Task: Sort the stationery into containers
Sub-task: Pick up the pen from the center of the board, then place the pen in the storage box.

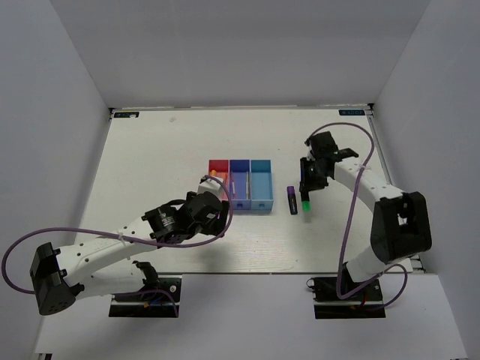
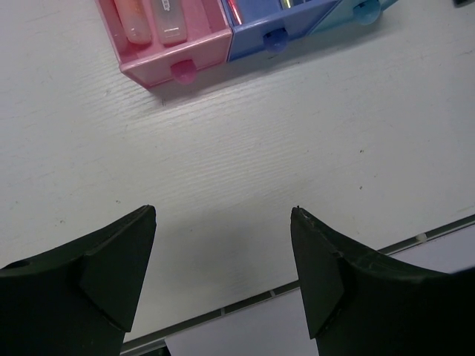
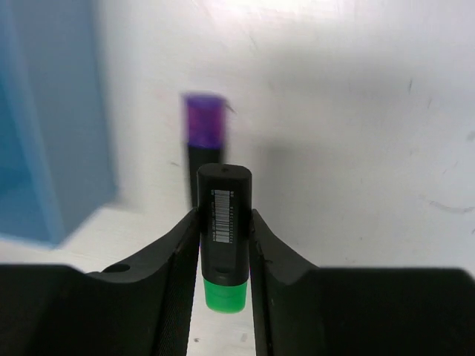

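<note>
We show the right gripper [image 3: 224,231] closed narrowly on a black plastic highlighter with a green end [image 3: 223,196], with both fingers pressed against its barrel. The highlighter's long axis runs from 12 to 6 o'clock in the top view, and the green end [image 1: 305,203] points to 6 o'clock, sticking out past the fingers. It is held clear of the white table [image 1: 150,150].

Just beside it, at 9 o'clock, a stubby purple-capped highlighter [image 3: 203,133] lies on the table roughly parallel, cap toward 12 o'clock. Further toward 9 o'clock stands the light blue plastic bin [image 1: 261,196], joined in a row to the dark blue bin [image 1: 239,199] and the pink-red bin [image 2: 200,55].

The left gripper [image 2: 223,215] hangs over bare table at 6 o'clock of the pink-red bin, its jaws wide apart with nothing between them. In that bin we note an orange-pink pen [image 2: 133,21] and a paler pen [image 2: 169,18], side by side along the bin's length.
</note>
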`<state>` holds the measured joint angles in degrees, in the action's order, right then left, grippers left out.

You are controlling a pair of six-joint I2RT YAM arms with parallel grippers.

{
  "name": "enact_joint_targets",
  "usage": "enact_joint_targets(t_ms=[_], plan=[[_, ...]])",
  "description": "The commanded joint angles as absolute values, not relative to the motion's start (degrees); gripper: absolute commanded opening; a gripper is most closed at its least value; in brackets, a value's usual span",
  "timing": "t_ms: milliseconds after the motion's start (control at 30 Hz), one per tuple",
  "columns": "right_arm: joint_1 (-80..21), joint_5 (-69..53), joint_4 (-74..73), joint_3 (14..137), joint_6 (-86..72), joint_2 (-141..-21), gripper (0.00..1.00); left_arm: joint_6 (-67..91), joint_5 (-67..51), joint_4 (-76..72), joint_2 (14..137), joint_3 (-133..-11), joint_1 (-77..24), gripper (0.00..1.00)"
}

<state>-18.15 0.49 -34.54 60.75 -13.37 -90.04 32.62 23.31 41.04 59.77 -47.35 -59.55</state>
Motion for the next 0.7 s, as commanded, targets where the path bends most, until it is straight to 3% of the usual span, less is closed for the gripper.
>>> enact_joint_targets(t_ms=[0, 267, 533, 667], plan=[[-18.89, -6.76, -34.89, 70.29, -10.63, -85.87, 0.11, 33.31, 24.26, 41.13, 58.71, -47.29, -59.94, 0.83], [-24.16, -18.72, -32.71, 84.45, -14.32, -97.09, 0.11, 34.72, 24.61, 41.92, 58.62, -47.29, -59.85, 0.83], [-29.43, -15.65, -29.18, 88.86, -16.79, -105.37, 0.28, 35.86, 26.10, 44.03, 57.30, -46.94, -60.29, 0.83], [-30.67, -13.98, -28.47, 88.24, -15.91, -106.08, 0.42, 36.04, 26.45, 44.47, 56.69, -46.93, -60.29, 0.83]])
